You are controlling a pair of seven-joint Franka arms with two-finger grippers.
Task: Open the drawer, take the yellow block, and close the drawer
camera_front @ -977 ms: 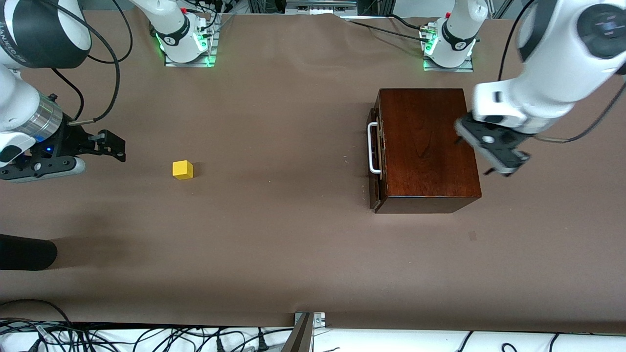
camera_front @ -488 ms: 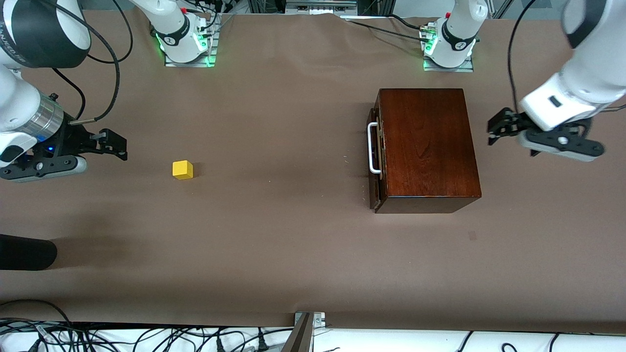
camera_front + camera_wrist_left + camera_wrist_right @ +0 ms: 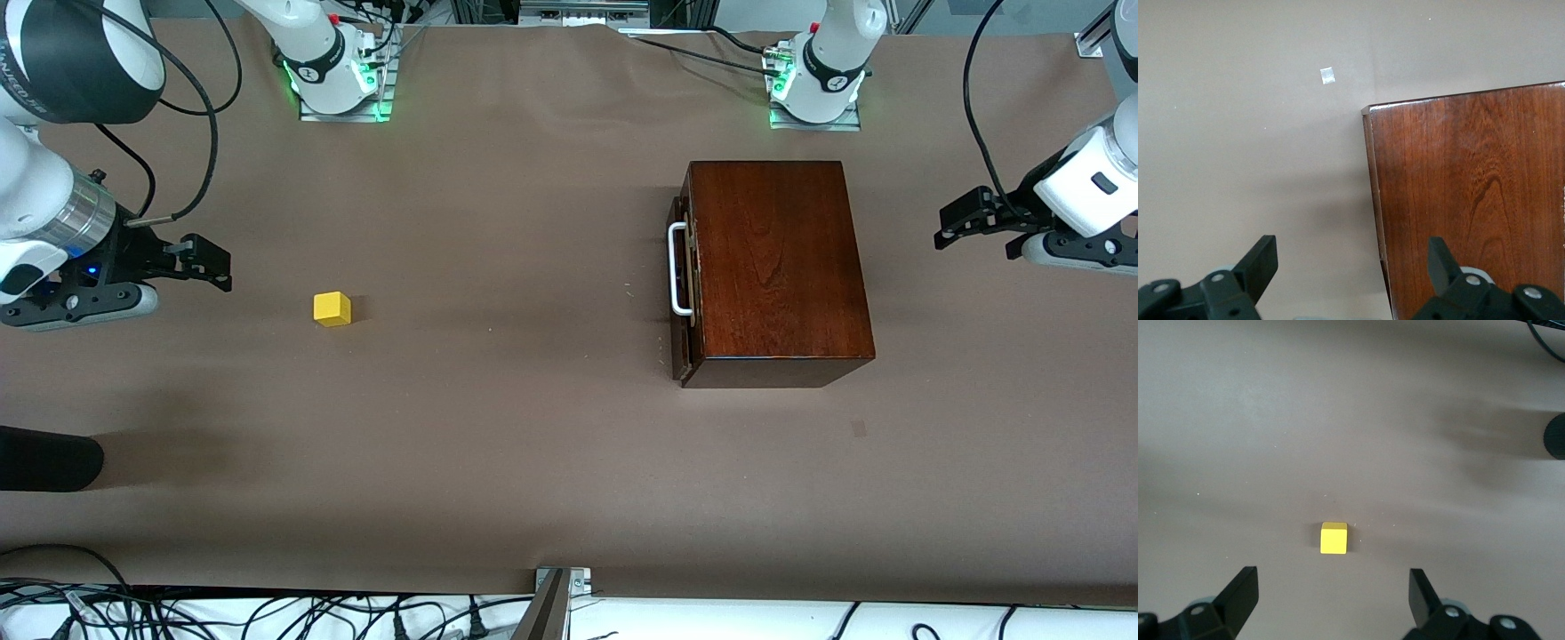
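The dark reddish-brown wooden box (image 3: 778, 267) stands toward the left arm's end of the table. Its drawer (image 3: 684, 293) is pushed in, and the white bar handle (image 3: 677, 269) faces the right arm's end. The yellow block (image 3: 332, 308) lies on the bare table toward the right arm's end. My right gripper (image 3: 222, 269) is open and empty, hovering beside the block; the block (image 3: 1333, 538) shows ahead of its fingers (image 3: 1239, 593). My left gripper (image 3: 944, 227) is open and empty, over the table beside the box's closed end. The box (image 3: 1471, 200) also shows in the left wrist view.
A dark rounded object (image 3: 44, 458) reaches in at the table's edge, nearer the front camera than the right gripper. A small pale patch (image 3: 858, 428) lies on the brown table cover (image 3: 533, 427). The arm bases (image 3: 338, 71) stand along the table's top edge.
My left gripper has swung off the box's top toward the left arm's end of the table. The right gripper, the block and the box have stayed put.
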